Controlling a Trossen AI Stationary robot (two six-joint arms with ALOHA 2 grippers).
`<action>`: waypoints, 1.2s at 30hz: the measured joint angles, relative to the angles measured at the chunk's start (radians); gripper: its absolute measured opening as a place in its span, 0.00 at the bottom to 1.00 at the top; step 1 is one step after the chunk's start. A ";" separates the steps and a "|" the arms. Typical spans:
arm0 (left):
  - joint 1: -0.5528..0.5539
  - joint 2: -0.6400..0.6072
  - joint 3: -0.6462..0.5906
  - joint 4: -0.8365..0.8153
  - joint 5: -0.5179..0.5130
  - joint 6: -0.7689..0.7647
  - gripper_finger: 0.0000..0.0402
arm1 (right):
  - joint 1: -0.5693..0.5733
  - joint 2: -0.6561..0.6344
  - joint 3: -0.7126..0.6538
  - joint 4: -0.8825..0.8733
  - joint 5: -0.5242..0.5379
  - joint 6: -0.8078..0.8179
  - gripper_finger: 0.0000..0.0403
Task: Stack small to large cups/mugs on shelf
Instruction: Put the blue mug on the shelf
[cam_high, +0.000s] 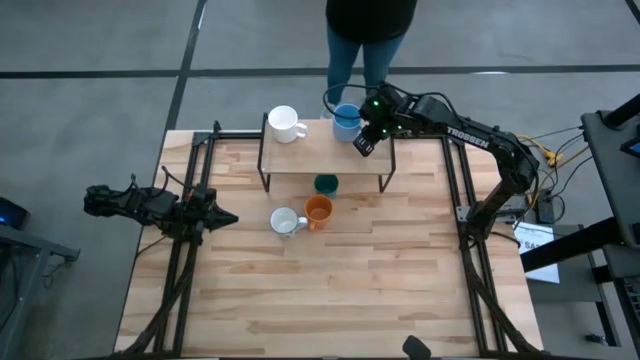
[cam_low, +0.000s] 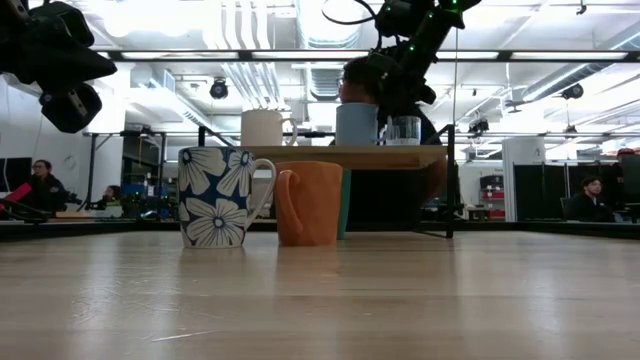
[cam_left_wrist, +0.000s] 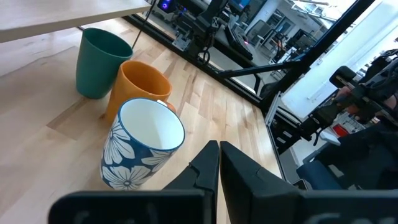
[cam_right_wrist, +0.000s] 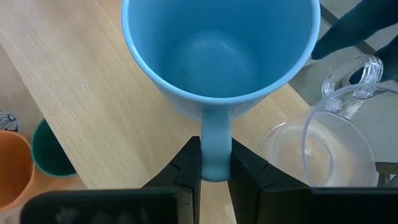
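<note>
The shelf (cam_high: 300, 157) stands at the table's far middle. On it are a white mug (cam_high: 284, 123), a light blue mug (cam_high: 346, 121) and a clear glass (cam_right_wrist: 323, 146), which stands beside the blue mug. My right gripper (cam_right_wrist: 214, 152) is over the shelf's right end, shut on the blue mug. A dark green cup (cam_high: 326, 184), an orange mug (cam_high: 319, 210) and a white mug with a dark flower pattern (cam_high: 284, 221) stand on the table in front of the shelf. My left gripper (cam_high: 226, 218) is shut and empty, left of the patterned mug. My right gripper pinches the light blue mug's handle (cam_right_wrist: 215, 134) between its two fingers, one on each side. The fingers slant down from the table's right side. The mug is upright, its mouth up, and in the low view its base (cam_low: 357, 142) looks level with the shelf top.
A person (cam_high: 365, 40) stands just beyond the table's far edge, behind the shelf. Black frame rails (cam_high: 190, 260) run along the table's left and right sides. The near half of the table (cam_high: 330, 300) is bare wood.
</note>
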 joint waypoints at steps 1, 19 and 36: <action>0.000 0.000 0.000 0.000 0.000 0.000 0.00 | 0.000 0.000 0.000 0.000 0.000 0.000 0.11; 0.000 0.000 0.000 0.000 0.000 0.000 0.00 | 0.001 0.000 0.000 0.000 -0.001 -0.007 0.16; 0.000 0.000 0.000 0.000 0.000 0.000 0.00 | 0.003 -0.001 0.006 -0.014 -0.001 -0.009 0.22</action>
